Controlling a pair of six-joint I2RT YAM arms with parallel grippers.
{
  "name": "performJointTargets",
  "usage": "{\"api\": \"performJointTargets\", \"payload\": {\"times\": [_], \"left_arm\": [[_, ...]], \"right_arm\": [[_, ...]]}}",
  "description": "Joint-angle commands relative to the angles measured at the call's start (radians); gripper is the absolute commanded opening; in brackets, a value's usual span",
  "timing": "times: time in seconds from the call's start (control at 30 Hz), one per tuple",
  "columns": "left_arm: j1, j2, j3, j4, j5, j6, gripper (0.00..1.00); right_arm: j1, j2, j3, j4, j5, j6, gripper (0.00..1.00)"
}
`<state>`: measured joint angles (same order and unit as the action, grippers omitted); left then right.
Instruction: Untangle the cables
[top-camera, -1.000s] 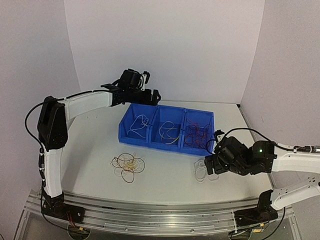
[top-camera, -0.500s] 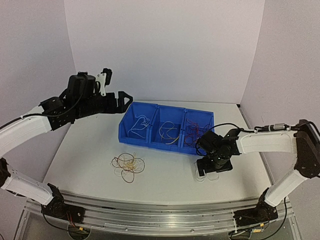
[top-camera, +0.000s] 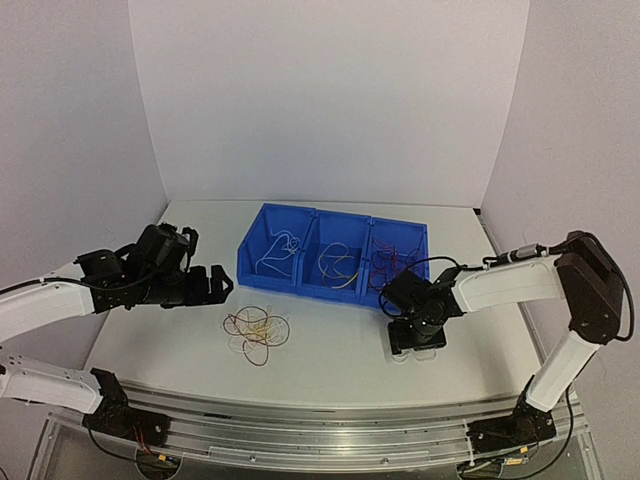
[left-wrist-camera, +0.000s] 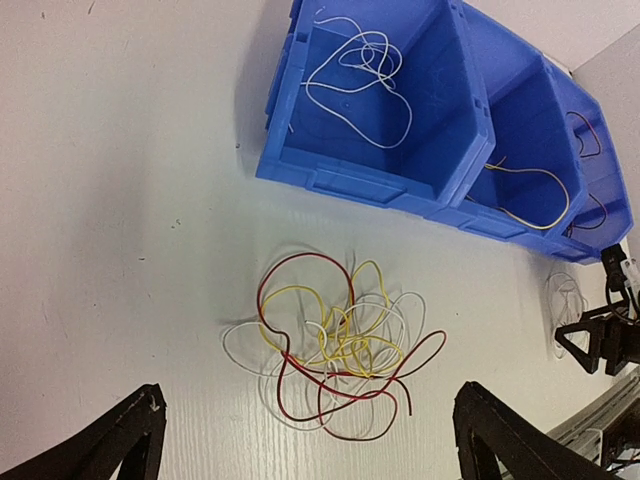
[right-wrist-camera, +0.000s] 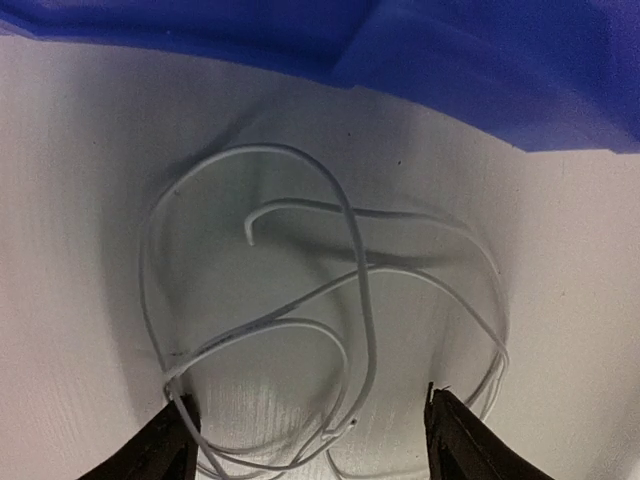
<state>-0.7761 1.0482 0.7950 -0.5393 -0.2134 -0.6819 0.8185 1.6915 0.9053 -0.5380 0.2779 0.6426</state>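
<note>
A tangle of red, yellow and white cables (top-camera: 257, 333) lies on the table in front of the blue bins; it fills the middle of the left wrist view (left-wrist-camera: 335, 345). My left gripper (top-camera: 212, 285) is open and empty, raised to the left of the tangle, its fingers (left-wrist-camera: 110, 445) tilted toward it. A loose white cable (right-wrist-camera: 330, 330) lies coiled on the table below the right bin. My right gripper (top-camera: 415, 338) is open, low over that white cable (top-camera: 400, 352), with its fingertips (right-wrist-camera: 170, 440) on both sides of the coil.
A blue three-compartment bin (top-camera: 335, 258) stands at mid-table. Its left compartment holds a white cable (left-wrist-camera: 360, 75), the middle one a yellow cable (top-camera: 338, 265), the right one red cables (top-camera: 396, 264). The bin's front wall (right-wrist-camera: 400, 60) is just beyond my right fingers.
My left arm swung down from beside the bin's far left corner to hover left of the tangle. My right gripper moved left and lowered over the white cable.
</note>
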Motion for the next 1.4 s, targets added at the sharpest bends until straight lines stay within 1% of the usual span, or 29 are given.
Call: {"api": "performJointTargets", "payload": {"times": [0.0, 0.13, 0.17, 0.23, 0.37, 0.5, 0.6, 0.73, 0.87, 0.97, 1.07, 1.2, 1.37], "left_arm": [[-0.005, -0.013, -0.022, 0.016, -0.017, -0.053, 1.0], [-0.005, 0.012, -0.034, 0.032, -0.012, -0.059, 1.0], [-0.005, 0.02, -0.038, 0.04, -0.006, -0.058, 1.0], [-0.005, 0.035, -0.039, 0.052, 0.002, -0.055, 1.0], [-0.004, 0.053, -0.039, 0.066, 0.005, -0.047, 1.0], [-0.005, 0.054, -0.051, 0.086, 0.017, -0.044, 1.0], [-0.005, 0.05, -0.069, 0.105, 0.035, -0.042, 1.0], [-0.005, 0.047, -0.09, 0.127, 0.054, -0.042, 1.0], [-0.005, 0.053, -0.105, 0.151, 0.079, -0.044, 1.0], [-0.005, 0.06, -0.111, 0.161, 0.089, -0.047, 1.0], [-0.005, 0.066, -0.115, 0.164, 0.096, -0.052, 1.0], [-0.005, 0.065, -0.125, 0.162, 0.097, -0.058, 1.0], [-0.005, 0.047, -0.147, 0.156, 0.102, -0.067, 1.0]], "right_arm": [[-0.004, 0.015, -0.034, 0.045, 0.05, 0.024, 0.57], [-0.004, -0.004, -0.05, 0.046, 0.059, 0.018, 0.29], [-0.003, -0.011, -0.051, 0.046, 0.052, 0.012, 0.18], [-0.003, -0.041, -0.054, 0.046, 0.025, -0.004, 0.01], [0.016, -0.132, -0.033, 0.042, -0.089, -0.068, 0.0], [0.076, -0.207, 0.046, 0.008, -0.211, -0.131, 0.0], [0.122, -0.211, 0.149, -0.012, -0.294, -0.176, 0.0], [0.135, -0.148, 0.311, -0.018, -0.376, -0.231, 0.0], [0.136, -0.033, 0.53, -0.025, -0.382, -0.318, 0.0], [0.135, 0.114, 0.717, -0.024, -0.372, -0.386, 0.0], [0.131, 0.257, 0.923, -0.024, -0.325, -0.433, 0.0], [0.115, 0.438, 1.182, -0.022, -0.282, -0.469, 0.0], [0.077, 0.629, 1.44, -0.019, -0.278, -0.476, 0.0]]}}
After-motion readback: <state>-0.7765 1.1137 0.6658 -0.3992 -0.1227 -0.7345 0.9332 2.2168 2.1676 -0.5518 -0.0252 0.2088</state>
